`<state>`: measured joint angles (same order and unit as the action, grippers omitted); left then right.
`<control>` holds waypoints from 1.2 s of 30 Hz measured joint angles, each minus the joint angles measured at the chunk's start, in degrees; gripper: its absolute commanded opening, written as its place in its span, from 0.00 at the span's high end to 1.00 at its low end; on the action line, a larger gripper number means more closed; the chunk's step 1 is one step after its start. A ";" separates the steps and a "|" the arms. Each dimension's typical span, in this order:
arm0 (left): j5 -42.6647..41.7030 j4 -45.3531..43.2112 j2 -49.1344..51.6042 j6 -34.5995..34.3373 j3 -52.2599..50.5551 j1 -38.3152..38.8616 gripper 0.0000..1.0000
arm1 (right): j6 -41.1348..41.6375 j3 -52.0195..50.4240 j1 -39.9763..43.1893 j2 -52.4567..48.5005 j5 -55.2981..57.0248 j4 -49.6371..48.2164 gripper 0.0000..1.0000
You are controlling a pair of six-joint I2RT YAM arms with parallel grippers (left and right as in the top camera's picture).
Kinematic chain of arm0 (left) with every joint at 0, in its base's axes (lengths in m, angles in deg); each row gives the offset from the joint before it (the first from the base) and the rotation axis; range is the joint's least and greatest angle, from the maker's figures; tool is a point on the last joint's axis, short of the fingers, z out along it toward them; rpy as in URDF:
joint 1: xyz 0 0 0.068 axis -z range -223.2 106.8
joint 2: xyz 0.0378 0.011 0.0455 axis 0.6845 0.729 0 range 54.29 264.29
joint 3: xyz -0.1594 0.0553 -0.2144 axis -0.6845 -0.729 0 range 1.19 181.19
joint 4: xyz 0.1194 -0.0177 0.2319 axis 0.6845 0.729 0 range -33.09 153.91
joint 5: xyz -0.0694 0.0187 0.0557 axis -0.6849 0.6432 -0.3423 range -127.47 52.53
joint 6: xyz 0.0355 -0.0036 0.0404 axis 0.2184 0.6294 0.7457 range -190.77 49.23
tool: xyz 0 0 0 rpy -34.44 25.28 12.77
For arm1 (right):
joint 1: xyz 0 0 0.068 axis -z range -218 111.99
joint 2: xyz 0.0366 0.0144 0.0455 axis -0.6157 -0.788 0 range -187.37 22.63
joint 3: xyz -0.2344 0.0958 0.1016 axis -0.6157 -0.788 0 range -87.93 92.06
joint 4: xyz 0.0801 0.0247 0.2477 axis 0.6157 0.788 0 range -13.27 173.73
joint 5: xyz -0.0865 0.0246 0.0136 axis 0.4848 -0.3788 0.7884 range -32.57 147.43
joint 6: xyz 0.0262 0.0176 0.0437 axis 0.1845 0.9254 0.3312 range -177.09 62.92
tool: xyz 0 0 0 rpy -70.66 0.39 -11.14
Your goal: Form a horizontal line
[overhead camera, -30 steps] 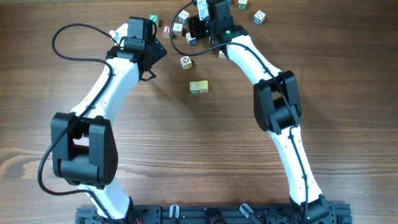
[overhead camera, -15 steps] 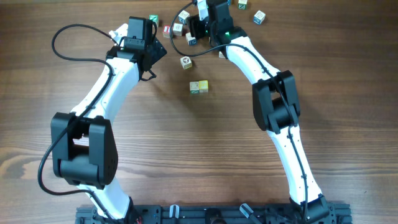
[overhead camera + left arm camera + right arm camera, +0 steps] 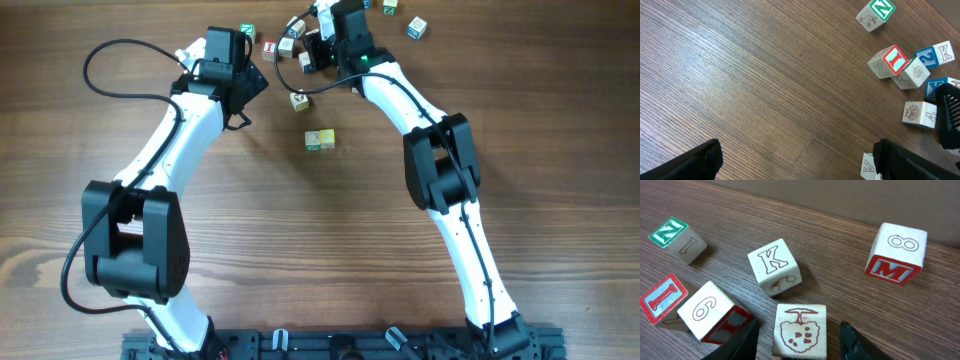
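Right tool (image 3: 797,332) has edged over, jaws apart astride tree cube (image 3: 800,322); left tool (image 3: 796,152) spread wide.

Matt wooden cubes (image 3: 799,330); smooth, grained wooden table (image 3: 740,75).

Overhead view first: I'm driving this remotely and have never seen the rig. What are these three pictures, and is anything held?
The overhead view looks down on a wooden table, the robot's left arm and right arm. The other two pictures come from a camera on each wrist, looking past its fingers. The left hand is wide open over bare wood, holding nothing. The right hand straddles the tree-picture cube with gaps either side, so nothing is gripped yet. Loose letter cubes, like the K cube, lie nearby. The started row sits mid-table.
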<state>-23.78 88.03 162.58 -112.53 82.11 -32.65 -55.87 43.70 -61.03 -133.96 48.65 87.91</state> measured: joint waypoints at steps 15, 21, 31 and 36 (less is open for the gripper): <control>0.00 -0.02 0.00 -0.17 0.00 0.00 0.00 | 1.51 1.86 -0.07 0.04 7.10 7.13 0.64; 0.00 -0.02 0.00 -0.17 0.00 0.00 0.00 | 1.53 3.65 -0.09 0.04 7.82 11.85 0.64; 0.02 0.00 0.00 -0.17 0.00 0.00 0.00 | 1.42 7.69 -0.09 0.04 7.82 15.61 0.22; 0.02 0.00 0.00 -0.20 0.00 0.00 0.00 | 2.19 7.69 -0.09 0.04 7.72 10.43 0.14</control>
<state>-23.75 88.03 162.58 -112.73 82.11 -32.65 -53.69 51.39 -61.12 -133.92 56.37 98.33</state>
